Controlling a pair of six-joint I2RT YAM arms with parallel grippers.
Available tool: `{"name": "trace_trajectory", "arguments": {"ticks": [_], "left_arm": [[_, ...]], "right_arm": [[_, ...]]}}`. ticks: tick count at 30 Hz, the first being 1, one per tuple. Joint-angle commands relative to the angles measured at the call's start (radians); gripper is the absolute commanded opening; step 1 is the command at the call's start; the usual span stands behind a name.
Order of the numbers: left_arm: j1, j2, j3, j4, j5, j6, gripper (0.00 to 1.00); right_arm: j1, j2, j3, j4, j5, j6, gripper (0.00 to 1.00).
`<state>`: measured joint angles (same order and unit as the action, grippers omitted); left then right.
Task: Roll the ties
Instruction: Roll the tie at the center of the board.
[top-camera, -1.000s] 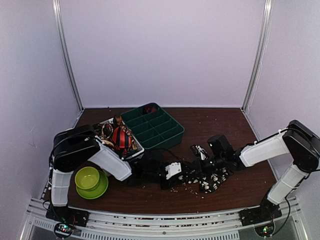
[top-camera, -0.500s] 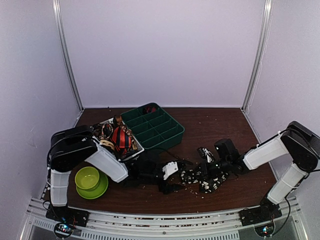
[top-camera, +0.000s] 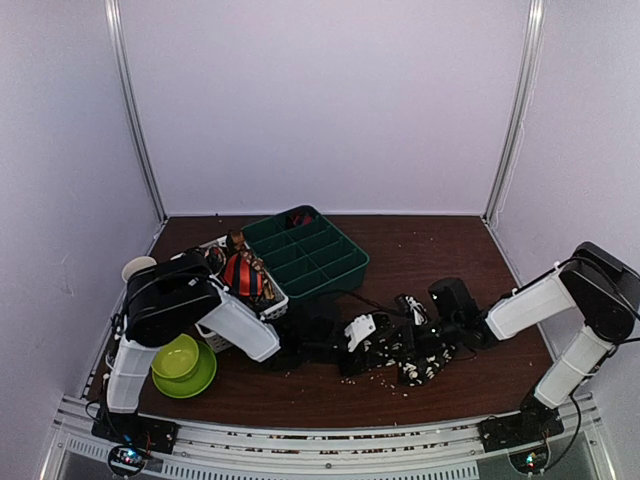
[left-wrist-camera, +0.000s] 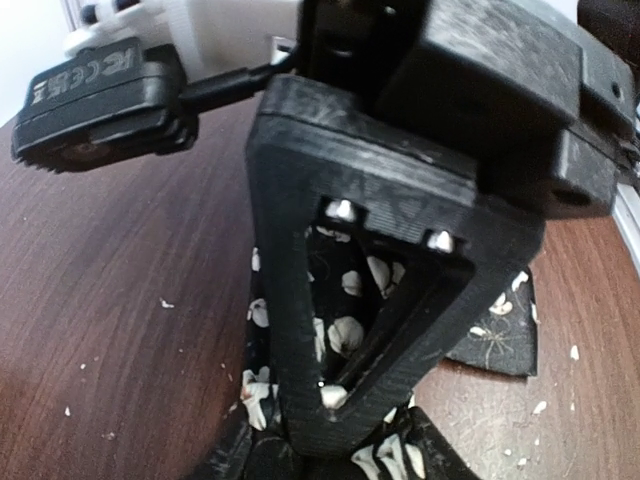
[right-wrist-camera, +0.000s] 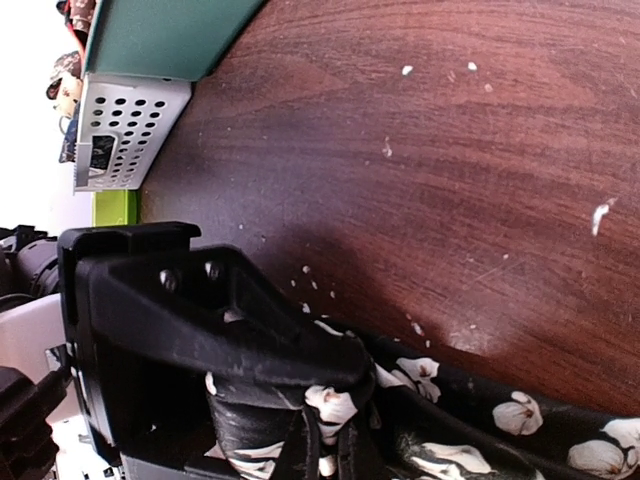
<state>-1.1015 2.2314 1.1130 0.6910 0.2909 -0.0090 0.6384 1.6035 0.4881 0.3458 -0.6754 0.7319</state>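
Left tool (left-wrist-camera: 335, 425) hides much of black tie (left-wrist-camera: 497, 335)

Open tabletop (top-camera: 440, 248) beyond tie (top-camera: 424, 366), beside tray (top-camera: 335, 279)

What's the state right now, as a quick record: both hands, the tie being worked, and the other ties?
right hand: shut on the black flowered tie, low at the table
left hand: over the same tie, close beside the right hand; open or shut unclear
black flowered tie: bunched on the table, centre right
other ties: piled in the white basket, beside the green tray
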Motion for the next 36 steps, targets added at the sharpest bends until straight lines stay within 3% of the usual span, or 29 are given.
{"name": "trace_trajectory", "arguments": {"ticks": [1, 5, 8, 14, 18, 23, 29, 36], "left_arm": [[0.004, -0.049, 0.011, -0.242, -0.064, 0.085, 0.36], [0.024, -0.105, -0.039, -0.404, -0.069, 0.155, 0.27], [0.041, -0.12, -0.06, -0.448, -0.086, 0.172, 0.24], [0.06, -0.116, -0.043, -0.468, -0.05, 0.177, 0.23], [0.06, -0.114, -0.046, -0.465, -0.04, 0.178, 0.23], [0.061, -0.128, -0.068, -0.451, -0.038, 0.184, 0.23], [0.061, -0.125, -0.064, -0.46, -0.021, 0.196, 0.23], [0.061, -0.125, -0.064, -0.468, -0.021, 0.205, 0.23]], "right_arm": [[0.009, 0.019, 0.018, -0.137, 0.049, -0.009, 0.0], [0.009, -0.079, 0.019, -0.165, 0.041, -0.002, 0.27], [0.012, -0.168, 0.01, -0.197, 0.042, 0.019, 0.38], [0.11, -0.298, -0.031, -0.251, 0.102, 0.102, 0.44], [0.199, -0.249, -0.058, -0.159, 0.138, 0.173, 0.44], [0.198, -0.163, -0.086, -0.077, 0.192, 0.216, 0.41], [0.043, -0.173, -0.114, -0.159, 0.246, 0.153, 0.38], [-0.379, -0.482, -0.124, -0.458, 0.329, 0.008, 0.38]]}}
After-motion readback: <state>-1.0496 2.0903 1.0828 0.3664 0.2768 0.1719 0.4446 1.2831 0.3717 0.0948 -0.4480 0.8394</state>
